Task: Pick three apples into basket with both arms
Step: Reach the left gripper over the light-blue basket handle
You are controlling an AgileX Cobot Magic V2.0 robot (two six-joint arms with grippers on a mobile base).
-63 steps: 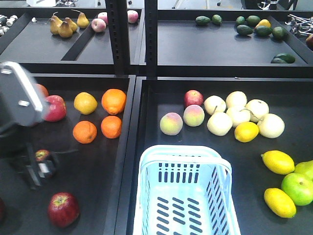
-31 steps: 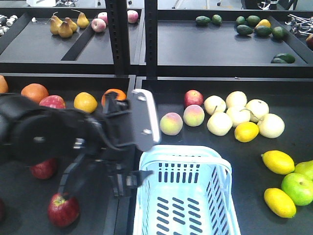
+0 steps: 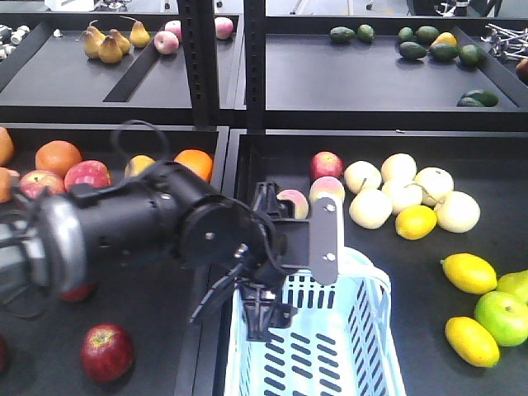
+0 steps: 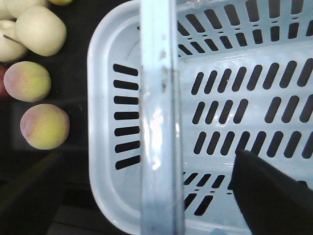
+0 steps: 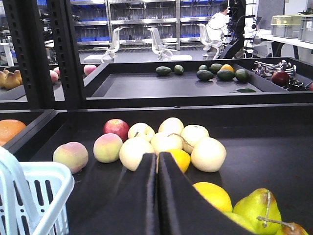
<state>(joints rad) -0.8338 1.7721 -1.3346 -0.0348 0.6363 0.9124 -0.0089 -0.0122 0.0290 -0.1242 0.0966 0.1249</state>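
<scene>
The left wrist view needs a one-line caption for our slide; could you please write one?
Left gripper, open and empty, hovers above the pale blue basket, two peaches alongside.

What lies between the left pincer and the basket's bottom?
Only the handle of the basket crosses there, under the open left pincer; no fruit. The left wrist view shows it.

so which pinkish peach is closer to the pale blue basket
The lower pinkish peach in the left wrist view, right by the pale blue basket; the other peach lies farther off.
</scene>
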